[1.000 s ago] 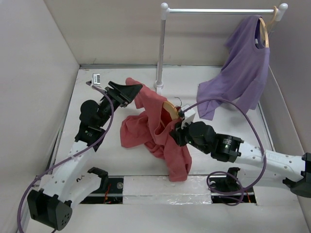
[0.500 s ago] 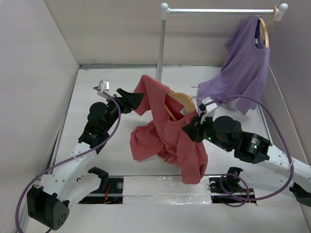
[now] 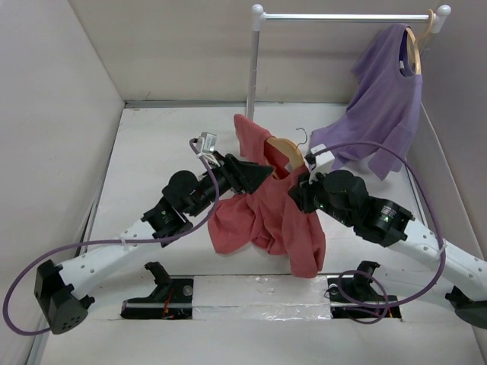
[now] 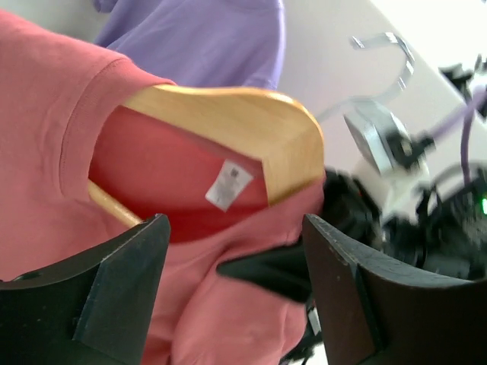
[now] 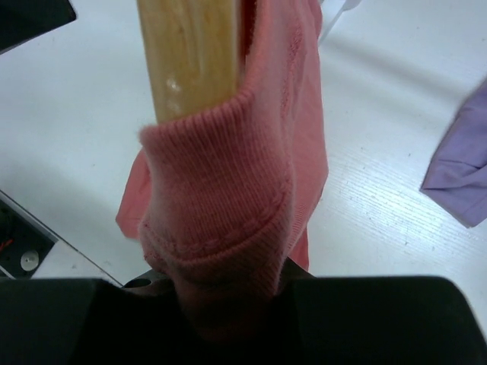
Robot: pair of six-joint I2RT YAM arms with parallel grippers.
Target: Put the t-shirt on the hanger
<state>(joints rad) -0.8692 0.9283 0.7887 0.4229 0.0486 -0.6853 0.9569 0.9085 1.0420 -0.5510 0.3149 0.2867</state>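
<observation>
Top external view: my two arms meet at the middle of the frame over the white worktop, and the t-shirt hangs between them in a crumpled coral-red drape, its lower folds reaching down toward the worktop. The hanger sits high in that bundle, just above center. Its middle is bare, both wooden arms run under cloth, and the small metal hook points toward the upper edge of the frame.

My left pincer comes in from the left with its jaws spread wide. In the left wrist view both dark fingers stand well apart at the bottom of the frame with nothing gripped between them. The hanger's curved middle shows beyond them inside the neck opening, with a white label just beneath it.

My right pincer is on the right of the bundle, jaws drawn close on the ribbed collar. The right wrist view shows that collar bunched around the wooden arm where it enters my grip. I cannot tell whether the wood itself is pinched too.

At the upper right of the top view, a purple t-shirt hangs on a paler hanger from a white rail.
</observation>
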